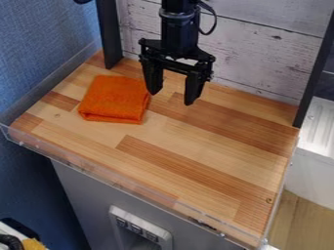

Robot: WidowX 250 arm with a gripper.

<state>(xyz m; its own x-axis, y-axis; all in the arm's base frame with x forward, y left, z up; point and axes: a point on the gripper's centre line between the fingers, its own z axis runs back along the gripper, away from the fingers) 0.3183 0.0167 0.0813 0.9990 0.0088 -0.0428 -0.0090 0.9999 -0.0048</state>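
Whitewashed planks (261, 46) stand behind a striped wooden worktop (196, 146), and on its upper left part lies a folded orange cloth (114, 100). Just beside it, at upper centre, hangs the black gripper (171, 98), its two fingers well apart with a gap between them. From where I stand, one fingertip looks close to the cloth's right edge; I can't tell if they touch. Lowered straight down, that finger might snag the edge and rumple the folds.

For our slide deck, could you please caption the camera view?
Black tool hangs open near a folded orange cloth on a wooden worktop.
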